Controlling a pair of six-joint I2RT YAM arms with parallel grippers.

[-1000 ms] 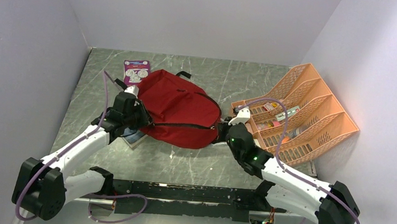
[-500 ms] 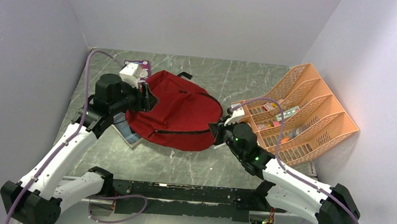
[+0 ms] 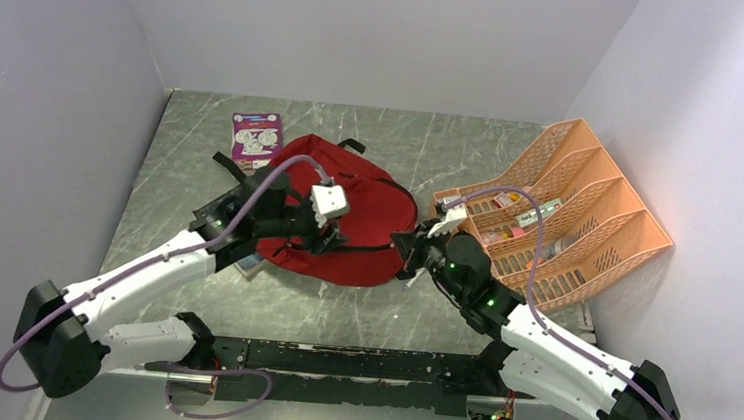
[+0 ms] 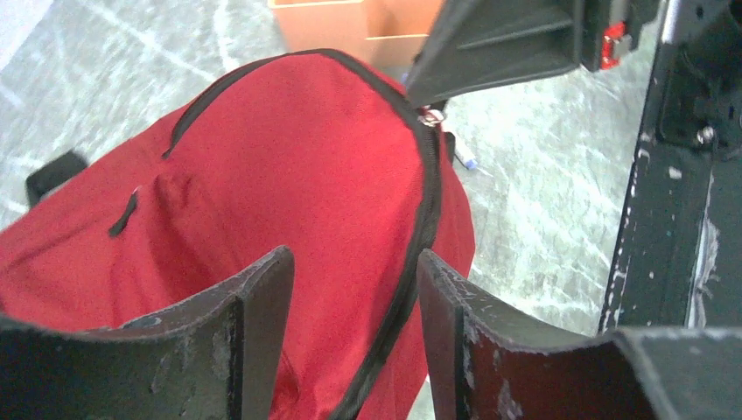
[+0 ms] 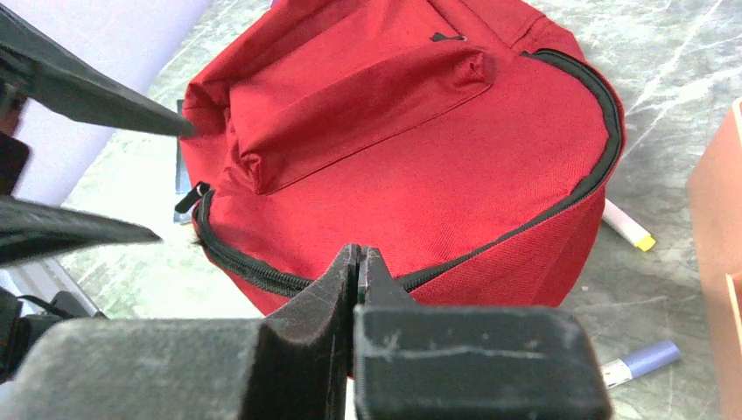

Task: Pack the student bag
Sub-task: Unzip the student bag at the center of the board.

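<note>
The student bag (image 3: 352, 219) is a dark red backpack lying in the middle of the table, its black zipper (image 5: 262, 273) running closed along the near side. My left gripper (image 3: 336, 239) hovers over the bag's front. It is open, and its fingers (image 4: 262, 306) straddle the zipper line (image 4: 424, 219) with nothing between them. At the bag's right end my right gripper (image 3: 407, 248) is shut, its tips (image 5: 359, 254) pressed together at the zipper. From the left wrist, a metal zipper pull (image 4: 430, 115) shows right at those tips.
An orange desk organiser (image 3: 573, 221) holding pens stands at the right. A purple booklet (image 3: 256, 133) lies behind the bag and a book (image 3: 248, 263) sticks out under its left side. Loose markers (image 5: 626, 226) (image 5: 643, 360) lie beside the bag's right end.
My left gripper opened and left the bag's left edge, then swung over to the bag's front middle. The bag settled slightly. My right gripper stayed shut at the right end.
</note>
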